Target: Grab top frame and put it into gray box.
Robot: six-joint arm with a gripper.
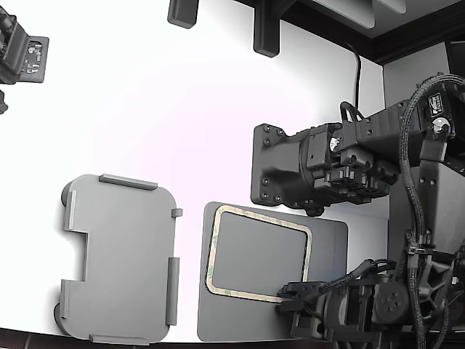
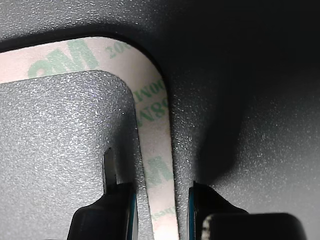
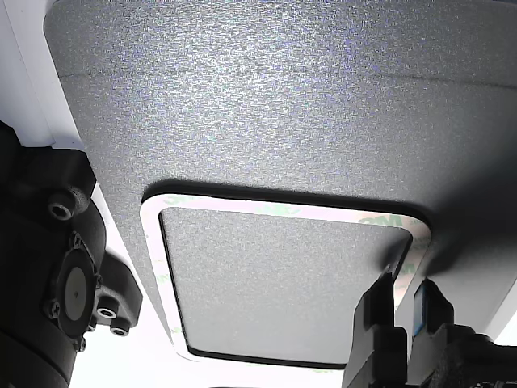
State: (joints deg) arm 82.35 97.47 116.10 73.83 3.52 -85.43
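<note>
Two dark fingertips of the gripper (image 2: 161,212) straddle the pale green-printed border of the thin rounded-rectangle top frame (image 2: 155,150), slightly apart; whether they pinch it I cannot tell. Only the exterior view shows the light gray tabbed tray, the gray box (image 1: 120,258), lying apart at the exterior view's left of the dark gray flat mat (image 1: 330,243) bearing the frame.

Frame (image 1: 218,256): thin beige-green border, flat on dark mat (image 1: 330,247). Box (image 1: 123,254): light gray tray, empty, beside mat toward exterior view's left.
</note>
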